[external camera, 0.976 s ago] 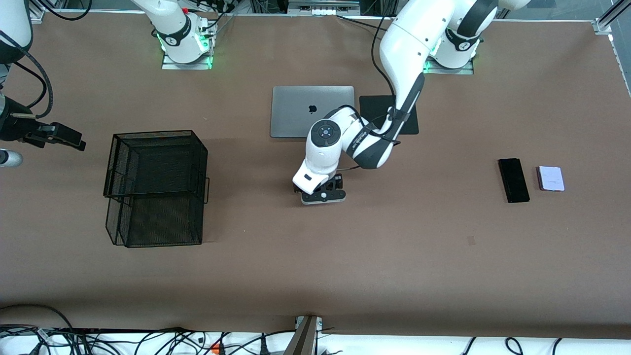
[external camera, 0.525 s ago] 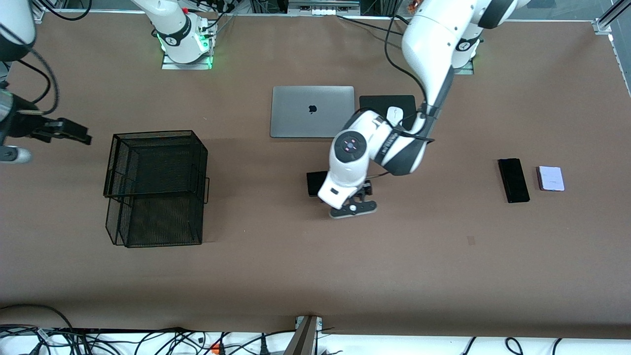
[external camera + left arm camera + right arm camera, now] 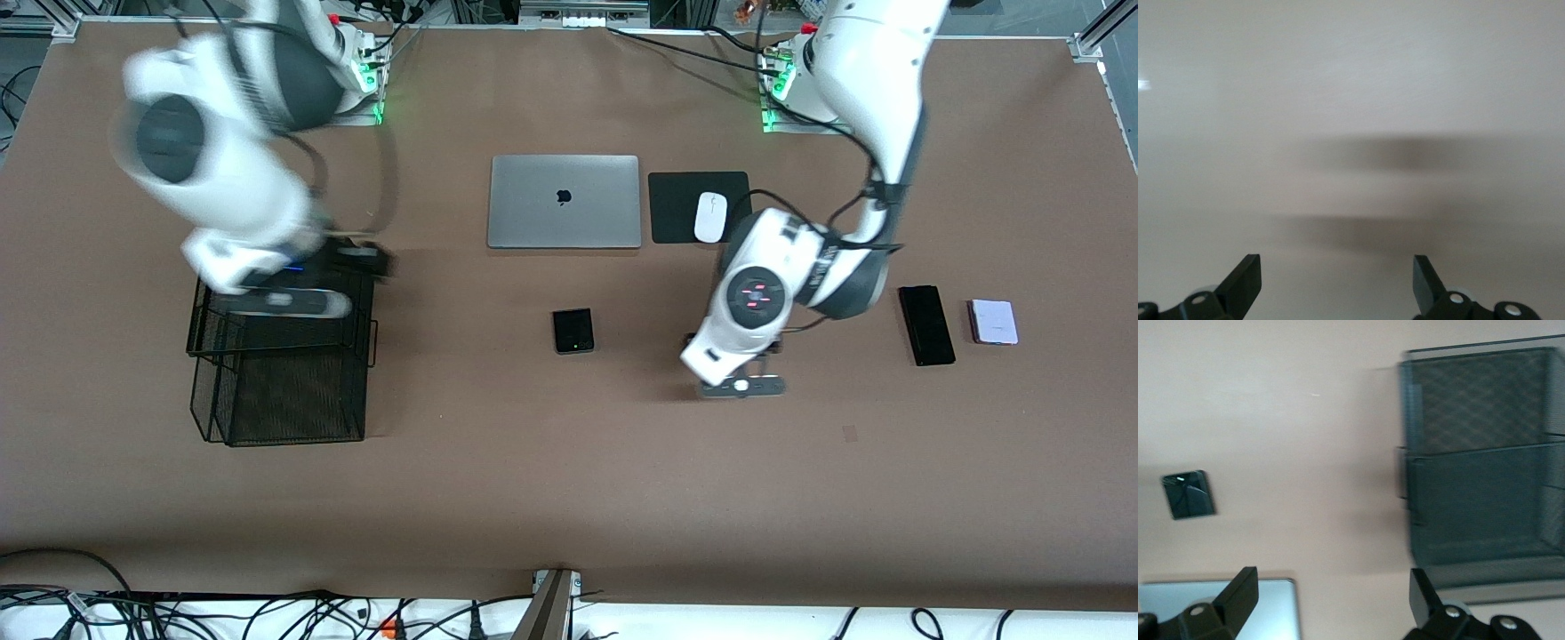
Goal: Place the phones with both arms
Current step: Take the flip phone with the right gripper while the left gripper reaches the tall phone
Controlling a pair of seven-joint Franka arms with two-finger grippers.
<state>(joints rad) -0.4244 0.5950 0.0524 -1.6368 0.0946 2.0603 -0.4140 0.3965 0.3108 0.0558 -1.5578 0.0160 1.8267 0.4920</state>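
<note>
The small squarish black phone (image 3: 573, 331) lies flat mid-table, nearer the front camera than the laptop; it also shows in the right wrist view (image 3: 1188, 495). The long slim black phone (image 3: 926, 324) and the white/lilac phone (image 3: 993, 321) lie side by side toward the left arm's end. My left gripper (image 3: 742, 382) (image 3: 1336, 287) is open and empty over bare table between the small black phone and the slim one. My right gripper (image 3: 360, 258) (image 3: 1331, 600), blurred by motion, is open and empty over the table by the basket's far rim.
A black wire basket (image 3: 276, 242) (image 3: 1478, 453) stands toward the right arm's end. A closed grey laptop (image 3: 564, 201) (image 3: 1218, 607) lies near the bases, beside a black mouse pad (image 3: 676, 209) with a white mouse (image 3: 710, 216).
My left gripper has moved off the small black phone toward the left arm's end, leaving it uncovered on the table. My right arm has swung in from the table's end to the basket.
</note>
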